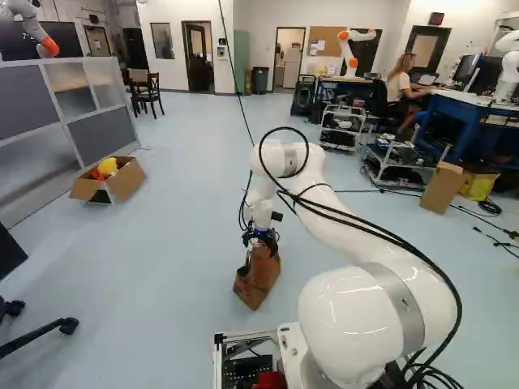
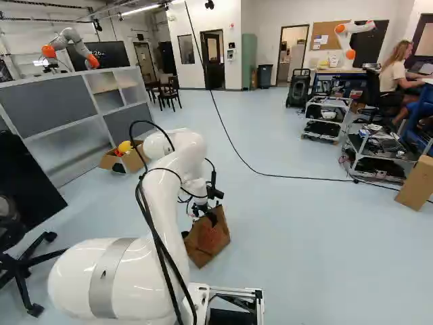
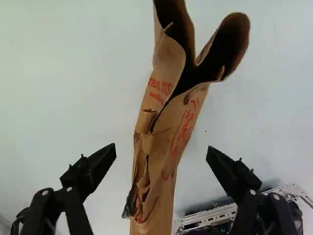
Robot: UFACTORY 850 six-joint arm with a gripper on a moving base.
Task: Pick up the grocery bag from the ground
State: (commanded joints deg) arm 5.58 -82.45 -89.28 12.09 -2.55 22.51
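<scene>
Black gripper has its fingers wide apart, gripping nothing. Between them shows the folded brown paper grocery bag, at the lower middle of the left base view. Best keep it centred, ease down until both pads can pinch several paper layers, close firmly, then lift clear of the metal frame.

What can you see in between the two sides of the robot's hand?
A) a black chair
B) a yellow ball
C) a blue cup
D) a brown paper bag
D, because the brown paper bag shows between the sides of the open hand, with a gap on each side.
</scene>
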